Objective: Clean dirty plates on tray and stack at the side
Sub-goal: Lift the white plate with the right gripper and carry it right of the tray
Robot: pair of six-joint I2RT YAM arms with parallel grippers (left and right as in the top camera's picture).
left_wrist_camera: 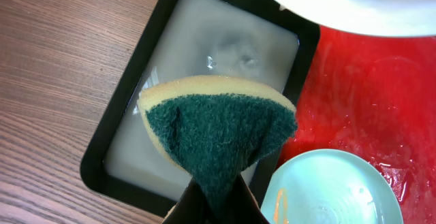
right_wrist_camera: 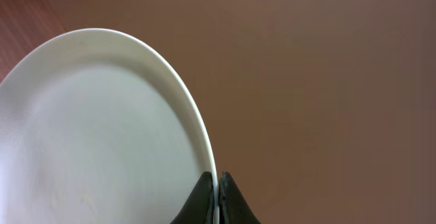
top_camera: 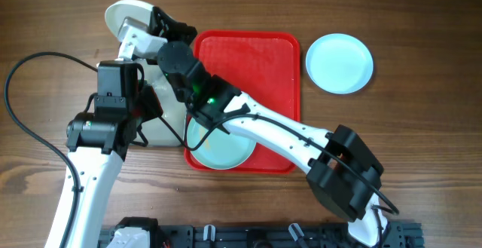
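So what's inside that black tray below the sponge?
Cloudy greyish liquid fills the black tray. The sponge hides its middle, so anything lying there can't be seen.

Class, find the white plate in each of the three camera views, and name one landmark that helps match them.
Overhead: white plate at top left, rim pinched by the right gripper, left of the red tray.
Left wrist: its rim runs along the top right edge, above the tray and sponge.
Right wrist: fills the left half, rim in the gripper.
Shared landmark: the red tray, in overhead and left wrist only.
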